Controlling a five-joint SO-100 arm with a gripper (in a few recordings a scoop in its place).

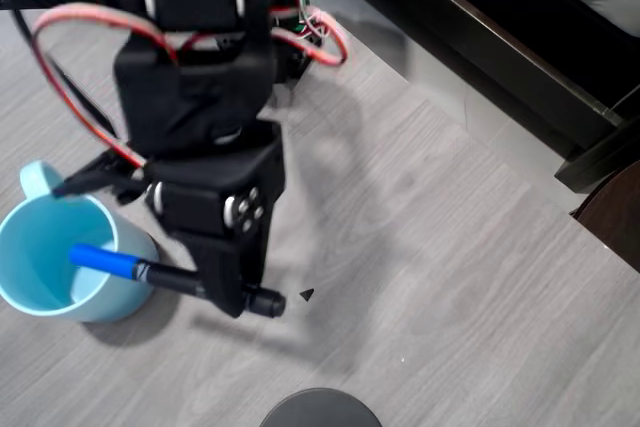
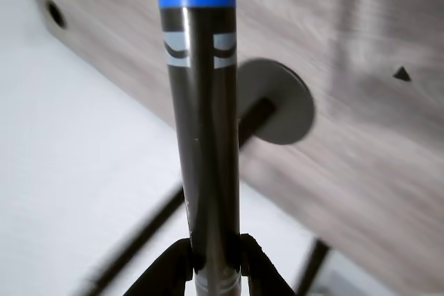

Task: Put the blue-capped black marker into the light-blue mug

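Clamped jaws [image 2: 211,268] held the blue-capped black marker [image 1: 135,269] by the lower end of its barrel, as the wrist view showed, with one dark finger [image 2: 166,272] pressed to each side. From overhead, the marker lay nearly level, its blue cap reaching over the rim and above the opening of the light-blue mug [image 1: 40,267]. That mug stood upright on the grey wood-grain table [image 1: 430,277], handle toward the top left, just beside the black arm [image 1: 200,107].
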